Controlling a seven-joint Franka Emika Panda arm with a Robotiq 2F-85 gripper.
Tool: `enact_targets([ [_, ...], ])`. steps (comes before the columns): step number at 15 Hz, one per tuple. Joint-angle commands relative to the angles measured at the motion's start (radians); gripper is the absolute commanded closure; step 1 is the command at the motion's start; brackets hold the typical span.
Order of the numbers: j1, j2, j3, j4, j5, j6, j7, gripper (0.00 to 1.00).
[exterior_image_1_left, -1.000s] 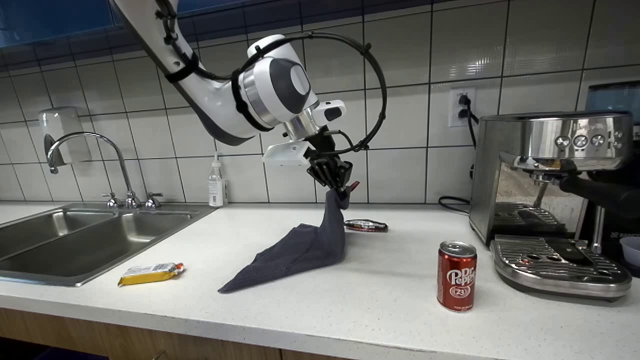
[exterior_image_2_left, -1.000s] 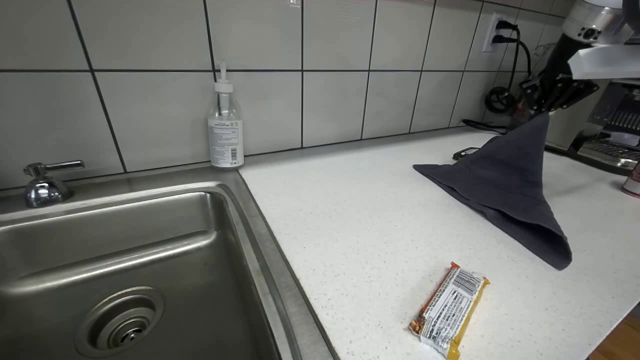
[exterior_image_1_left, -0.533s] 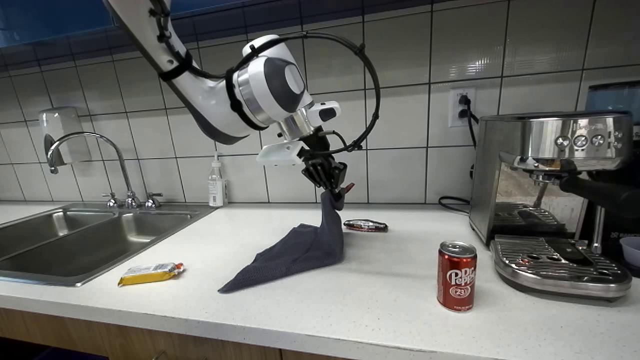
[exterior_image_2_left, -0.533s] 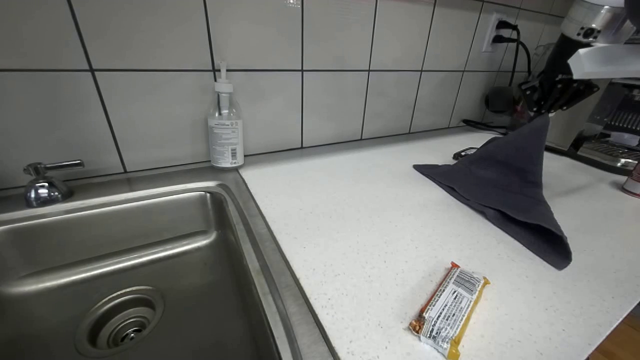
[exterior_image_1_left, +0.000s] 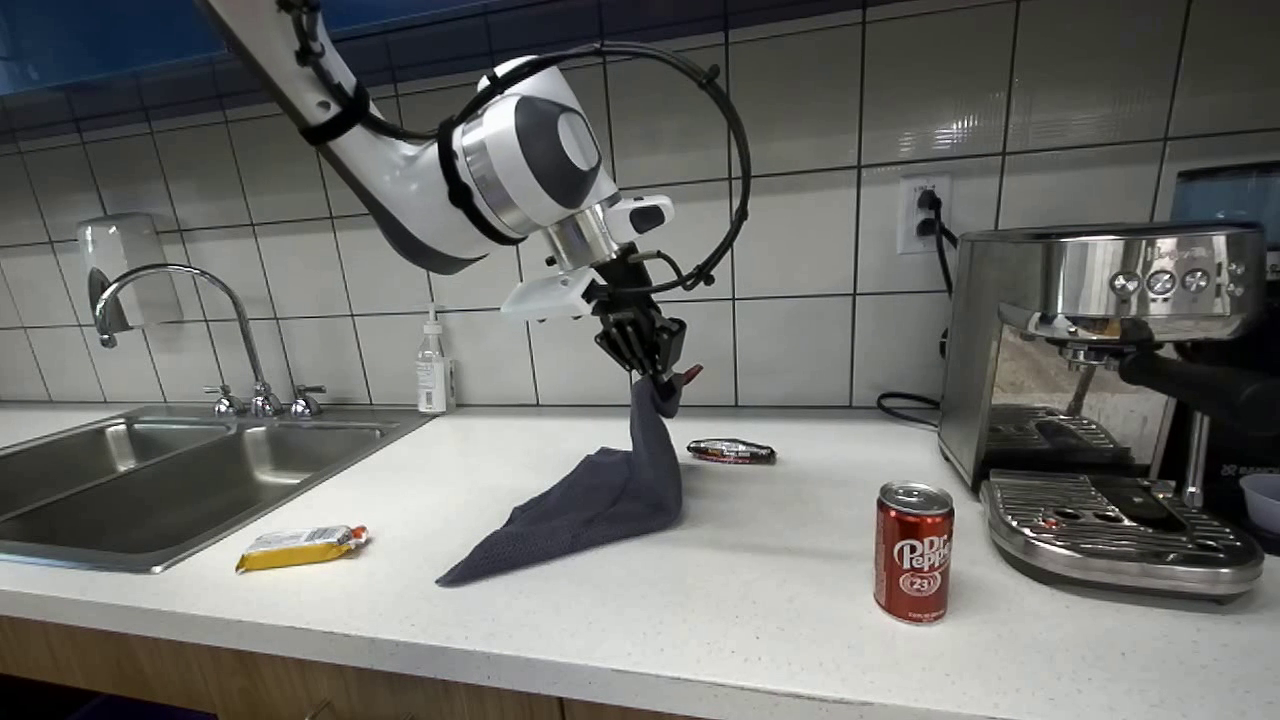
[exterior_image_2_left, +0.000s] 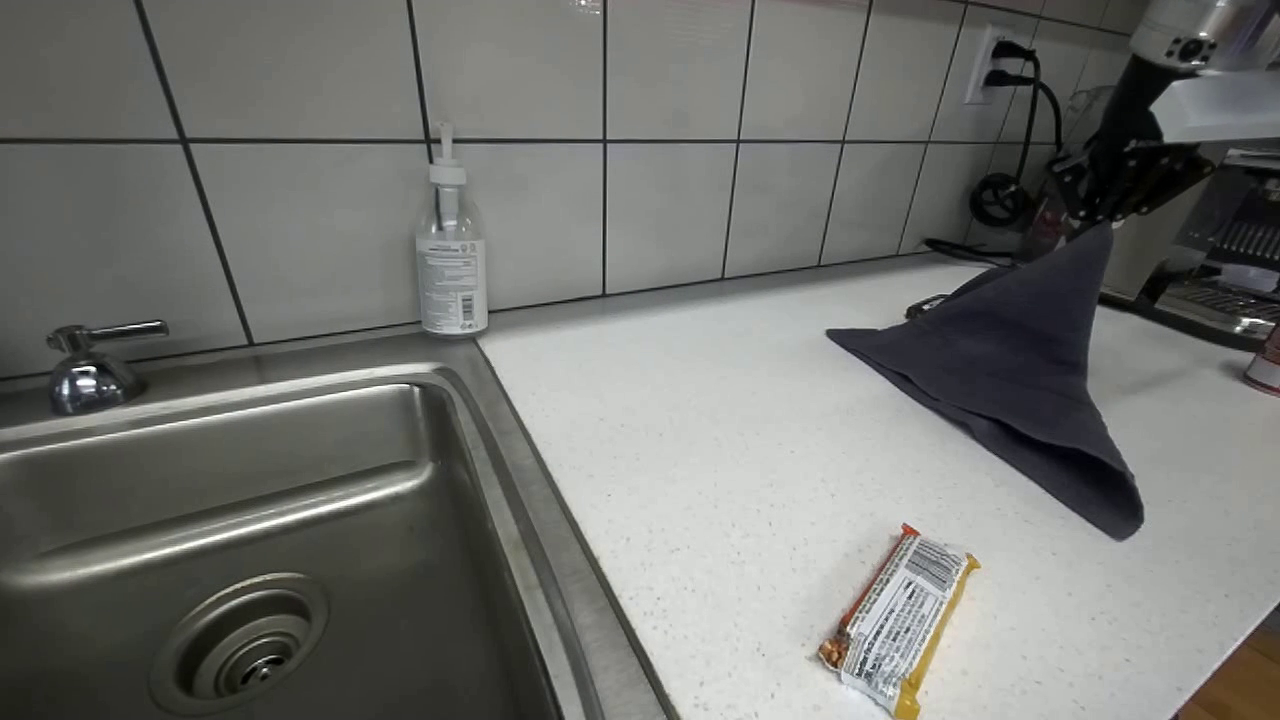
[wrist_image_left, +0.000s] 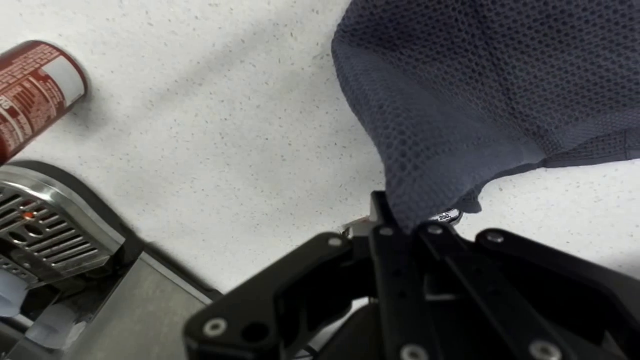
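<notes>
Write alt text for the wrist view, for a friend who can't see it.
A black gripper pinches a gathered part of a dark grey cloth, which fills the upper right over a speckled white counter. Cut off at the left edge are a red can and, lower down, part of a metal coffee machine.

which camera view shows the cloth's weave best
The wrist view: there the cloth, gripped by the pincer, is close enough to show separate holes in its weave, though cut off at top and right. Both exterior views show how it drapes onto the counter, the weave faint at best.
</notes>
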Motion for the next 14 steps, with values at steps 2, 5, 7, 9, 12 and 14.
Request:
enact_targets([
  [2, -0.018, -0.079, 0.033, -0.058, 0.002, -0.036, -0.026, 0.99],
  [5, -0.020, -0.103, 0.048, -0.092, -0.010, -0.031, -0.020, 0.99],
  [7, -0.021, -0.116, 0.060, -0.113, -0.015, -0.029, -0.016, 0.99],
  [9, -0.021, -0.126, 0.073, -0.131, -0.020, -0.029, -0.010, 0.99],
  [12, -0.023, -0.135, 0.091, -0.150, -0.020, -0.031, -0.009, 0.99],
  [14, -0.023, -0.138, 0.101, -0.159, -0.021, -0.035, -0.009, 0.99],
])
